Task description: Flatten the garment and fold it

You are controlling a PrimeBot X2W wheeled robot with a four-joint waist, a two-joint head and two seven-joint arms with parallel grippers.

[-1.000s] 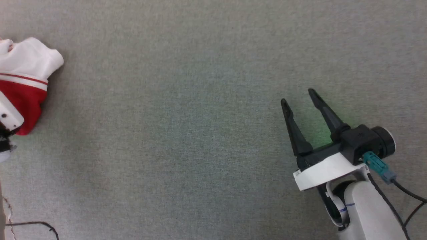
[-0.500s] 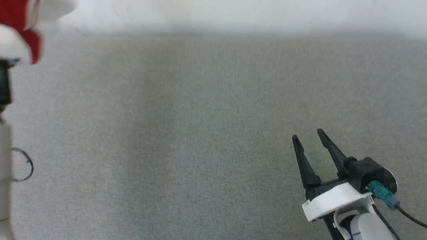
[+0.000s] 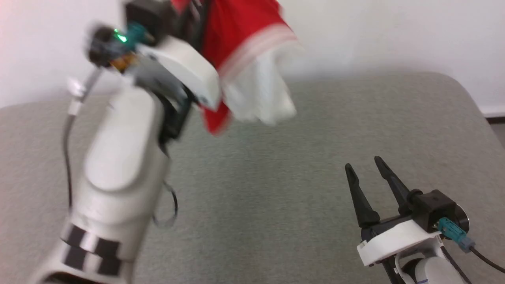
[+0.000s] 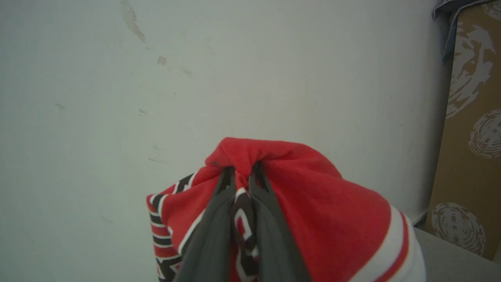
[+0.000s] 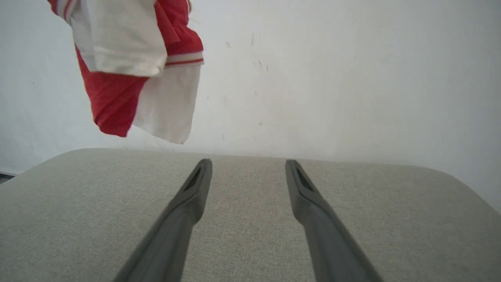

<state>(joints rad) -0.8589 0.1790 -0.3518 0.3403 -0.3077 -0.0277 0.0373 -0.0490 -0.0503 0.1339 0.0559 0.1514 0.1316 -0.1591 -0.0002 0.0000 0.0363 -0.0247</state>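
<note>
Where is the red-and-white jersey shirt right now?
Head view, upper left of centre: the red-and-white jersey shirt hangs bunched above the grey fabric surface, pinched in the left gripper.

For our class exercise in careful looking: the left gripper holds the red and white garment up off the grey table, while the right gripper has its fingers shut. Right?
Not quite. The right gripper is open: the right wrist view shows its two fingers well apart, nothing between them. The left gripper does hold the garment up off the table.
</note>
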